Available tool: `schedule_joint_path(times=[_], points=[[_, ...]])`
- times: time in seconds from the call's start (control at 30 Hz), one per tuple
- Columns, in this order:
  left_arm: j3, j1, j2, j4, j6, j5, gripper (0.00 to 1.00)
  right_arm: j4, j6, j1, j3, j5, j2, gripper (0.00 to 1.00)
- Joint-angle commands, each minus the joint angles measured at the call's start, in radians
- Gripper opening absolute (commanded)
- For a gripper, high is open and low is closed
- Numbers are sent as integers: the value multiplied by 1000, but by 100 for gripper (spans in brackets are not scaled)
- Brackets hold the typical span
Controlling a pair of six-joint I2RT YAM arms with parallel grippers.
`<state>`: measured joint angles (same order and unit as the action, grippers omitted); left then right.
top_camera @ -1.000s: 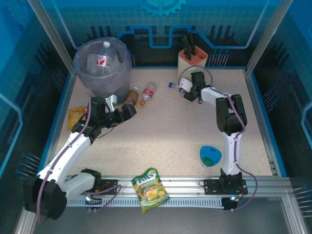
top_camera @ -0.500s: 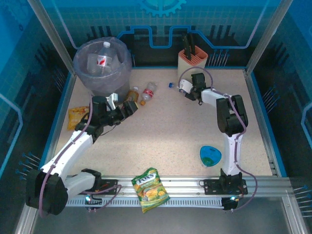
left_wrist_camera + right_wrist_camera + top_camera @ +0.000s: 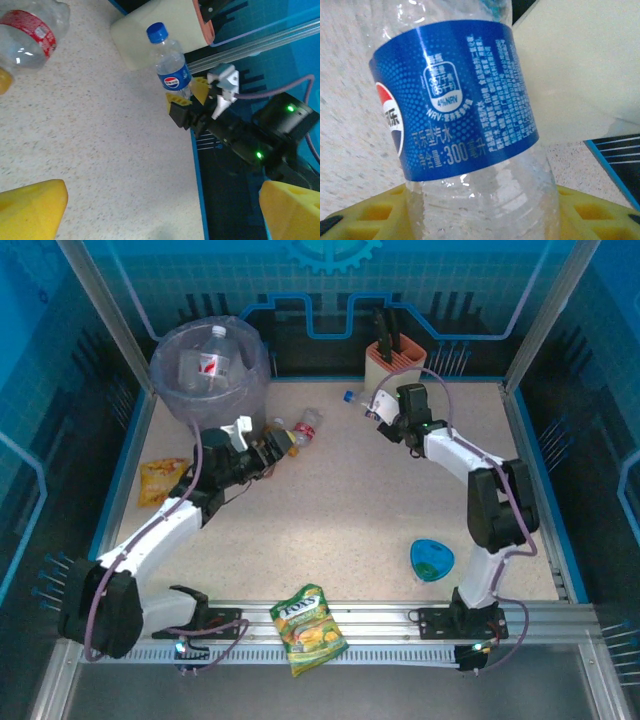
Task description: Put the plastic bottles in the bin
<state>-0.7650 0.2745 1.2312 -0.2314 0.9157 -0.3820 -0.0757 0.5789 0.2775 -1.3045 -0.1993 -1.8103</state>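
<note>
Bottle with a blue label [image 3: 172, 67] is clamped near its base in the right claw [image 3: 189, 94], just beside the knife holder [image 3: 395, 365]. Seen from above, its long axis runs across the tabletop [image 3: 350, 510], with the blue cap pointing left toward the bin [image 3: 165, 380]. The left claw [image 3: 272, 447] gapes wide beside a brown bottle [image 3: 275, 430] and a red-labelled bottle [image 3: 306, 426], both lying near the bin's foot.

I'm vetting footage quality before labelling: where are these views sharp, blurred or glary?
Top external: soft, evenly lit, brighter patch on the table. Left wrist: blue-label bottle crisp, near yellow fingertips soft. Right wrist: label print readable, highlights on the clear plastic.
</note>
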Motion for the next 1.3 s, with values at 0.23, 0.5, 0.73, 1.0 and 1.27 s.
schedule_joint_path(times=[0.23, 0.5, 0.73, 1.0, 1.27], points=[[-208, 121, 206, -182, 6, 51, 99, -63, -384, 123, 168, 201, 253, 56], [-305, 176, 340, -170, 5, 58, 99, -9, -504, 217, 316, 255, 393, 57], [-294, 203, 347, -53, -46, 123, 99, 73, -585, 271, 394, 217, 445, 57], [-278, 210, 359, -91, -11, 112, 75, 112, -610, 301, 409, 199, 424, 58], [-286, 211, 355, -46, -38, 130, 58, 130, -630, 302, 418, 209, 432, 60]])
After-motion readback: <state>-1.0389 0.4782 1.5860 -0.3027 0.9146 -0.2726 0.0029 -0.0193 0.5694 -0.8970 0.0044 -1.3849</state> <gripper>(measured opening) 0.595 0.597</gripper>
